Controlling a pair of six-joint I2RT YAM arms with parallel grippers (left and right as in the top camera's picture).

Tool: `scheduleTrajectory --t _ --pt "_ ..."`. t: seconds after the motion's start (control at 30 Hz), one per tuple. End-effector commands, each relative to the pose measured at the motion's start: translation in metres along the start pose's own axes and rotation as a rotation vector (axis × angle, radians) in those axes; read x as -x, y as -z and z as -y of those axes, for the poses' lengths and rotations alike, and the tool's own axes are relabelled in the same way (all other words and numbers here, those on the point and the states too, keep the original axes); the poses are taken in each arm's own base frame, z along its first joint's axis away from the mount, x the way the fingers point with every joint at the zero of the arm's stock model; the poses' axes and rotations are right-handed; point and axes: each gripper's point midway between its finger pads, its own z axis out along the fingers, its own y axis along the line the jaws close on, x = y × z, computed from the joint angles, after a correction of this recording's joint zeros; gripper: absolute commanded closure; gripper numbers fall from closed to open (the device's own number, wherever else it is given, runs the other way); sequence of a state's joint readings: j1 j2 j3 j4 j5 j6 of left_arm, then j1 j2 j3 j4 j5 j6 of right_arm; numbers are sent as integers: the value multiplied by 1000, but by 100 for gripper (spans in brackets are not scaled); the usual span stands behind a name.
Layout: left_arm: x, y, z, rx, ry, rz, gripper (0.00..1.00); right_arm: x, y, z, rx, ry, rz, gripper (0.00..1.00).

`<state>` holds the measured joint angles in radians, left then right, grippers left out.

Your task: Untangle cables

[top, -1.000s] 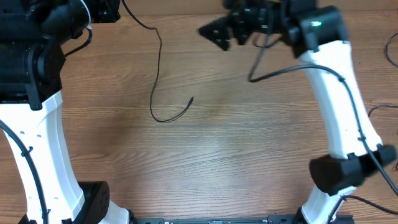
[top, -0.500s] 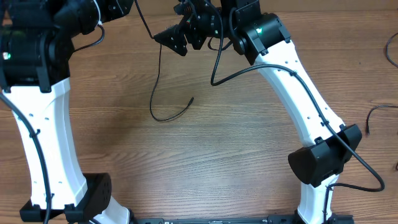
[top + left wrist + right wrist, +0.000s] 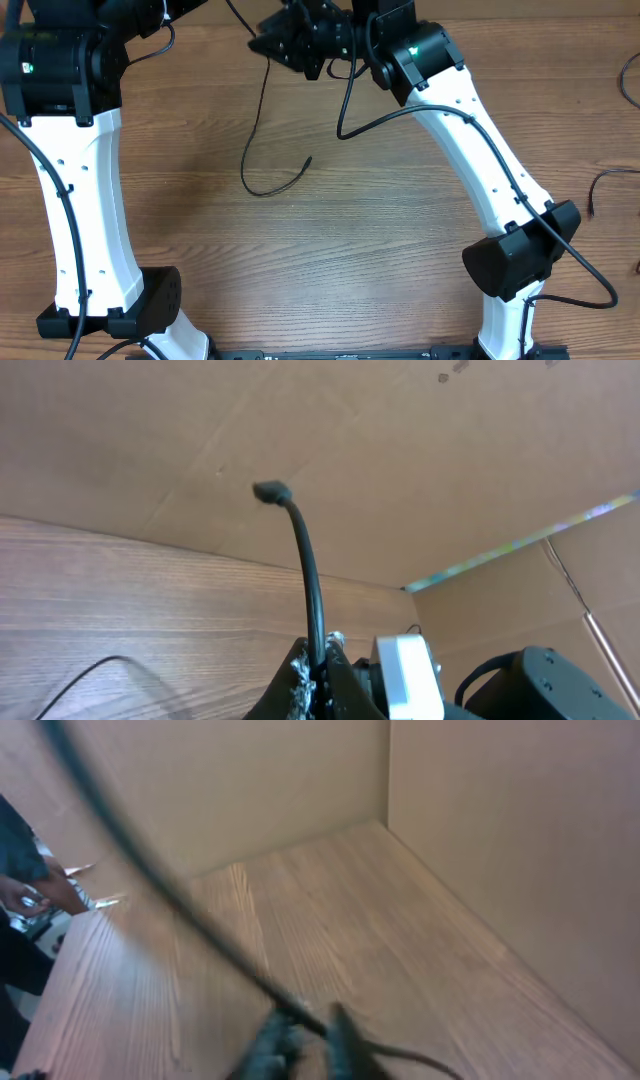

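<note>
Pinching a thin black cable (image 3: 305, 570) between shut fingers, the left gripper (image 3: 318, 660) holds it so a short length stands up past the tips and ends in a small plug (image 3: 270, 491). The right gripper (image 3: 305, 1032) has the cable running between its fingers, but blur hides whether they press on it. Overhead, the cable drops from the far edge onto the wooden table (image 3: 380, 240) and curls into a hook, its free end (image 3: 308, 160) lying on the wood.
</note>
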<state>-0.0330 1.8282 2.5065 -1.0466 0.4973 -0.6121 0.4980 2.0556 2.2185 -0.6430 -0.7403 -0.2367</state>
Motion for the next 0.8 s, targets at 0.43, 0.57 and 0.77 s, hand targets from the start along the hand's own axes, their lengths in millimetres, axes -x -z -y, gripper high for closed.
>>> scheduleTrajectory --t 0.43,0.57,0.77 --pt "2 -1 12 -44 80 8 96 -9 30 35 -48 -22 -9 3" --pt "4 -2 4 3 101 29 96 -2 26 11 69 53 22 2" --pt "-7 -13 22 6 107 35 96 10 12 -12 123 106 55 4"
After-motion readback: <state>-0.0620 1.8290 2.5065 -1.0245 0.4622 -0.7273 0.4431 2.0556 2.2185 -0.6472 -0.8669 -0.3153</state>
